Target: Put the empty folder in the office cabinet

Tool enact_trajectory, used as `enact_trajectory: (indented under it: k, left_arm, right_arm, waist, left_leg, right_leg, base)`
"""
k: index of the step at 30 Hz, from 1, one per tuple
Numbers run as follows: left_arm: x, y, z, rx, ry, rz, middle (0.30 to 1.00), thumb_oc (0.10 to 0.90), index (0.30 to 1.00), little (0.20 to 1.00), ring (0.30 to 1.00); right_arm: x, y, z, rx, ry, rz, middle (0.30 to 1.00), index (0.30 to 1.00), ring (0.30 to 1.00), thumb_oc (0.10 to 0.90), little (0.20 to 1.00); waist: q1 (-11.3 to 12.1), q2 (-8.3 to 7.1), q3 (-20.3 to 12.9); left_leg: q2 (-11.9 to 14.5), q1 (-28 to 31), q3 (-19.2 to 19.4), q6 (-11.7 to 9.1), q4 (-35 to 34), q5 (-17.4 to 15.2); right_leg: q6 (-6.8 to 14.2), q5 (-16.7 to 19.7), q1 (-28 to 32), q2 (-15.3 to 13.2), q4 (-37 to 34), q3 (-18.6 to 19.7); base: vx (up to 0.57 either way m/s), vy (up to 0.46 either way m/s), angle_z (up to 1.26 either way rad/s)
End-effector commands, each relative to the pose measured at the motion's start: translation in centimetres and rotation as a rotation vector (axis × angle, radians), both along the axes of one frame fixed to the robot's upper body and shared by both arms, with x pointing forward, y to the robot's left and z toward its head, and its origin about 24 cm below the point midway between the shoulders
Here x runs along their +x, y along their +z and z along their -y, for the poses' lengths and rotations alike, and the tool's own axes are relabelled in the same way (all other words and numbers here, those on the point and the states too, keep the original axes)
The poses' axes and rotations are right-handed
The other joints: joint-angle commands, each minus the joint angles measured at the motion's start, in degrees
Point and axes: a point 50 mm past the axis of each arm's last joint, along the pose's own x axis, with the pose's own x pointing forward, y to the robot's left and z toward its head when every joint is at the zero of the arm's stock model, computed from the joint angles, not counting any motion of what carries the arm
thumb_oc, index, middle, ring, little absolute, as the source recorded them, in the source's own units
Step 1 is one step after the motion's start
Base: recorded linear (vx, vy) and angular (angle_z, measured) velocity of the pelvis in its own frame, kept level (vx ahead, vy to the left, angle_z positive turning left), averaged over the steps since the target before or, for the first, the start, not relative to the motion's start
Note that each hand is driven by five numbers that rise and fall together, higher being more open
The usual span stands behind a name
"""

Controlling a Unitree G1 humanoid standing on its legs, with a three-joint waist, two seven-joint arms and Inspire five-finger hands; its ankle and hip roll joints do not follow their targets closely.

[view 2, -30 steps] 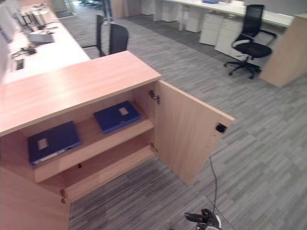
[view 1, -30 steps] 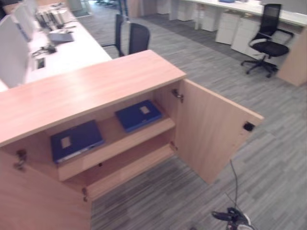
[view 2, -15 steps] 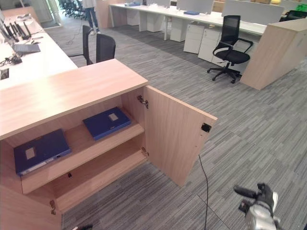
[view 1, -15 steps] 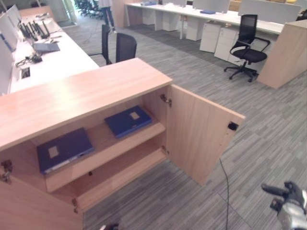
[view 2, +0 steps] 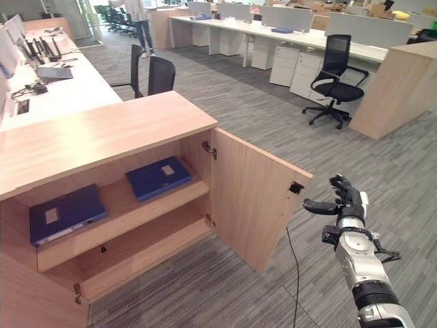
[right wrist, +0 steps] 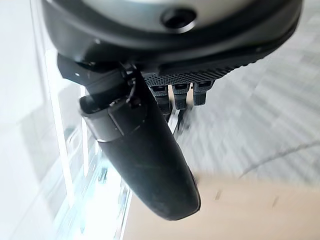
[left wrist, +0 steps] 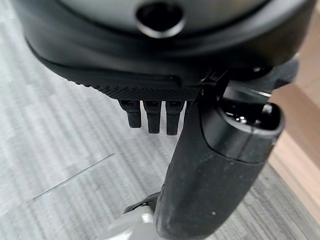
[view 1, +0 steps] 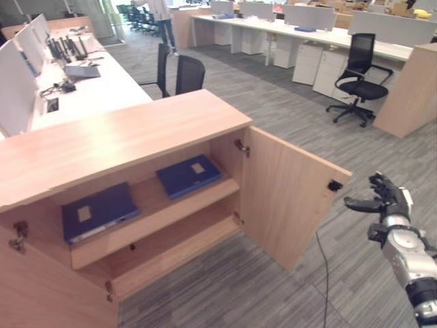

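Wooden cabinet [view 1: 123, 137] on grey carpet [view 1: 287, 102]; right hand [view 2: 345, 199] relaxed, empty.

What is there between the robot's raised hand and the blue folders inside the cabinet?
In the right eye view, the open cabinet door stands between the right hand and the two blue folders on the shelf.

Grey striped carpet [view 2: 259, 116] is covering the office floor. On the left, a long white desk [view 1: 95, 85] is carrying monitors [view 1: 17, 75], with two dark chairs [view 1: 181, 72] standing at its near end. A row of white desks [view 2: 273, 34] is running along the far side, a black swivel chair [view 2: 334, 78] sitting before it. A wooden partition [view 2: 396, 89] is standing at far right.
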Motion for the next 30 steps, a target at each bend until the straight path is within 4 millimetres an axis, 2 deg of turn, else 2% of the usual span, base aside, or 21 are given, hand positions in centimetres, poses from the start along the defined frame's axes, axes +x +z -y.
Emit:
enact_trajectory:
  k: [1, 3, 7, 15, 16, 17, 18, 19, 20, 21, 22, 23, 24, 25, 26, 27, 28, 29, 30]
  left_arm:
    - [2.3, 0.6, -1.3, 0.064, 0.001, 0.036, 0.9, 0.8, 0.9, 0.9, 0.9]
    - [2.2, 0.5, -1.1, 0.063, 0.005, 0.033, 0.9, 0.8, 0.9, 0.9, 0.9]
    - [3.2, 0.7, -1.4, 0.05, -0.011, 0.083, 0.9, 0.8, 0.9, 0.9, 0.9]
    - [2.8, 1.1, -2.5, 0.064, -0.026, 0.07, 0.9, 0.8, 0.9, 0.9, 0.9]
    - [3.0, 1.1, -2.6, 0.067, -0.019, 0.076, 0.9, 0.8, 0.9, 0.9, 0.9]
    - [3.0, 1.1, -2.6, 0.067, -0.019, 0.076, 0.9, 0.8, 0.9, 0.9, 0.9]
    - [3.2, 1.1, -2.5, 0.065, -0.014, 0.08, 0.9, 0.8, 0.9, 0.9, 0.9]
    - [3.5, 1.1, -2.5, 0.059, -0.001, 0.088, 0.9, 0.8, 0.9, 0.9, 0.9]
    - [3.5, 1.1, -2.5, 0.059, -0.001, 0.088, 0.9, 0.8, 0.9, 0.9, 0.9]
    - [3.6, 1.1, -2.4, 0.052, 0.005, 0.091, 0.9, 0.8, 0.9, 0.9, 0.9]
    - [3.6, 1.1, -2.3, 0.031, 0.006, 0.09, 0.9, 0.8, 0.9, 0.9, 0.9]
    - [3.6, 1.1, -2.3, 0.031, 0.006, 0.09, 0.9, 0.8, 0.9, 0.9, 0.9]
    - [3.6, 1.1, -2.2, 0.026, 0.007, 0.091, 0.9, 0.8, 0.9, 0.9, 0.9]
    - [3.7, 1.0, -2.1, 0.015, 0.007, 0.098, 0.9, 0.8, 0.9, 0.9, 0.9]
    - [3.7, 1.0, -2.1, 0.015, 0.006, 0.097, 0.9, 0.8, 0.9, 0.9, 0.9]
    - [3.7, 1.0, -2.1, 0.016, 0.01, 0.103, 0.9, 0.8, 0.9, 0.9, 0.9]
    - [4.1, 1.0, -1.9, 0.016, 0.015, 0.122, 0.9, 0.8, 0.9, 0.9, 0.9]
    - [4.1, 1.0, -1.9, 0.016, 0.015, 0.122, 0.9, 0.8, 0.9, 0.9, 0.9]
    - [4.4, 1.0, -1.8, 0.015, 0.013, 0.132, 0.9, 0.8, 0.9, 0.9, 0.9]
  right_arm:
    - [3.3, 6.6, -0.2, -0.007, 0.054, 0.252, 0.9, 0.9, 0.9, 0.8, 0.9]
    - [4.2, 6.8, -1.5, 0.013, 0.109, 0.248, 0.9, 0.9, 0.9, 0.8, 0.9]
    - [5.5, 8.1, -1.8, -0.015, 0.133, 0.238, 0.9, 0.9, 0.9, 0.8, 0.9]
    - [7.5, 8.2, -4.1, -0.022, 0.231, 0.178, 0.9, 0.9, 0.9, 0.8, 0.9]
    - [7.7, 7.6, -5.7, -0.02, 0.309, 0.156, 0.9, 0.9, 0.9, 0.8, 0.9]
    - [7.7, 7.6, -5.7, -0.02, 0.309, 0.156, 0.9, 0.9, 0.9, 0.8, 0.9]
    - [7.6, 7.3, -7.2, -0.014, 0.387, 0.147, 0.9, 0.9, 0.9, 0.8, 0.9]
    - [7.0, 7.1, -10.3, 0.049, 0.563, 0.159, 0.9, 0.9, 0.9, 0.8, 0.9]
    - [7.0, 7.1, -10.3, 0.05, 0.563, 0.159, 0.9, 0.9, 0.9, 0.8, 0.9]
    - [6.1, 7.0, -12.3, 0.101, 0.691, 0.169, 0.9, 0.9, 0.9, 0.8, 0.9]
    - [3.2, 6.5, -16.5, 0.225, 0.976, 0.175, 0.9, 0.9, 0.9, 0.8, 0.9]
    - [3.2, 6.5, -16.5, 0.225, 0.976, 0.175, 0.9, 0.9, 0.9, 0.8, 0.9]
    - [1.8, 6.3, -17.5, 0.273, 1.054, 0.182, 0.9, 0.9, 0.9, 0.8, 0.9]
    - [-1.2, 5.1, -20.1, 0.403, 1.213, 0.164, 0.9, 0.9, 0.9, 0.8, 0.9]
    - [-1.3, 5.1, -20.0, 0.403, 1.213, 0.163, 0.9, 0.9, 0.9, 0.8, 0.9]
    - [-2.7, 4.9, -21.2, 0.443, 1.292, 0.154, 0.9, 0.9, 0.9, 0.8, 0.9]
    - [-5.0, 4.0, -23.2, 0.538, 1.404, 0.114, 0.9, 0.9, 0.9, 0.8, 0.9]
    - [-5.0, 4.0, -23.2, 0.539, 1.404, 0.114, 0.9, 0.9, 0.9, 0.8, 0.9]
    - [-5.8, 3.7, -23.8, 0.581, 1.434, 0.099, 0.9, 0.9, 0.9, 0.8, 0.9]
  waist:
    - [1.2, -2.51, -0.5]
    - [1.7, -2.75, -0.5]
    - [2.3, -2.13, -0.3]
    - [3.0, -1.7, 0.0]
    - [3.0, -1.62, 0.0]
    - [2.9, -1.62, 0.0]
    - [2.9, -1.57, 0.1]
    - [2.7, -1.46, 0.3]
    - [2.7, -1.48, 0.2]
    - [2.5, -1.38, 0.3]
    - [2.2, -1.33, 0.4]
    - [2.3, -1.34, 0.3]
    - [2.2, -1.36, 0.3]
    - [2.1, -1.54, 0.0]
    - [2.1, -1.54, 0.0]
    - [2.1, -1.63, 0.0]
    - [2.0, -2.03, -0.1]
    - [2.0, -2.03, -0.1]
    - [2.0, -2.25, 0.0]
  left_leg:
    - [-1.4, 2.5, -3.6, -0.1, -0.2, -6.7]
    - [-1.3, 2.5, -3.9, -0.4, -0.3, -6.4]
    - [-1.2, 2.3, -4.2, -0.4, -0.2, -6.2]
    - [-1.2, 1.7, -4.7, -0.7, -0.3, -5.7]
    - [-1.2, 1.7, -4.7, -0.8, -0.3, -5.6]
    - [-1.2, 1.7, -4.7, -0.8, -0.3, -5.6]
    - [-1.3, 1.7, -4.7, -0.8, -0.3, -5.6]
    - [-1.3, 1.9, -4.7, -0.9, -0.3, -5.6]
    - [-1.3, 1.7, -4.7, -0.9, -0.3, -5.5]
    - [-1.3, 1.8, -4.7, -0.9, -0.3, -5.5]
    - [-1.2, 2.0, -4.6, -1.0, -0.3, -5.6]
    - [-1.2, 1.8, -4.6, -1.0, -0.3, -5.6]
    - [-1.1, 1.9, -4.6, -1.0, -0.3, -5.7]
    - [-1.0, 2.1, -4.4, -0.9, 0.0, -6.0]
    - [-1.0, 2.1, -4.4, -0.9, 0.0, -6.0]
    - [-0.9, 2.2, -4.4, -0.9, 0.2, -6.2]
    - [-0.6, 2.1, -4.4, -0.8, 1.1, -6.7]
    - [-0.6, 2.1, -4.4, -0.8, 1.1, -6.8]
    - [-0.3, 1.9, -4.4, -0.8, 1.9, -7.1]
  right_leg:
    - [-0.2, -7.6, 1.0, 2.3, 0.9, -0.9]
    - [-0.4, -7.7, 1.3, 2.4, 0.7, -1.5]
    - [-0.4, -7.7, 1.4, 2.4, 0.6, -1.9]
    - [-0.6, -7.6, 1.1, 2.5, 0.5, -2.5]
    - [-0.7, -7.6, 1.2, 2.5, 0.5, -2.5]
    - [-0.7, -7.6, 1.2, 2.5, 0.5, -2.5]
    - [-0.7, -7.7, 1.2, 2.6, 0.5, -2.3]
    - [-0.8, -8.0, 1.4, 2.7, 0.6, -2.1]
    - [-0.8, -7.9, 1.2, 2.7, 0.6, -2.1]
    - [-0.8, -8.1, 1.2, 2.8, 0.8, -2.0]
    - [-0.8, -8.4, 1.2, 2.8, 0.9, -1.8]
    - [-0.8, -8.3, 1.1, 2.8, 0.9, -1.8]
    - [-0.8, -8.4, 1.1, 2.8, 0.9, -1.8]
    - [-0.8, -8.3, 1.1, 2.8, 1.0, -1.9]
    - [-0.8, -8.3, 1.1, 2.8, 1.0, -1.9]
    - [-0.9, -8.3, 1.2, 2.8, 0.9, -1.9]
    - [-1.0, -8.1, 1.3, 2.8, 0.9, -1.8]
    - [-1.0, -8.1, 1.3, 2.8, 0.9, -1.8]
    - [-1.1, -8.2, 1.2, 2.9, 1.1, -1.8]
  base:
    - [0.02, -0.076, 0.19]
    - [0.01, -0.055, 0.16]
    - [-0.01, -0.015, 0.09]
    - [0.0, -0.003, 0.01]
    - [0.0, 0.0, 0.0]
    - [0.0, 0.0, 0.0]
    - [-0.02, 0.024, -0.04]
    - [-0.02, 0.024, -0.04]
    - [0.0, 0.0, 0.0]
    - [-0.02, 0.032, -0.08]
    - [-0.02, 0.032, -0.07]
    - [-0.01, 0.024, -0.06]
    - [0.0, 0.007, -0.13]
    - [0.0, 0.007, -0.16]
    - [0.01, 0.001, -0.16]
    - [0.01, -0.015, -0.08]
    - [0.01, -0.015, -0.06]
    - [0.0, -0.025, -0.06]
    - [-0.01, -0.046, -0.01]
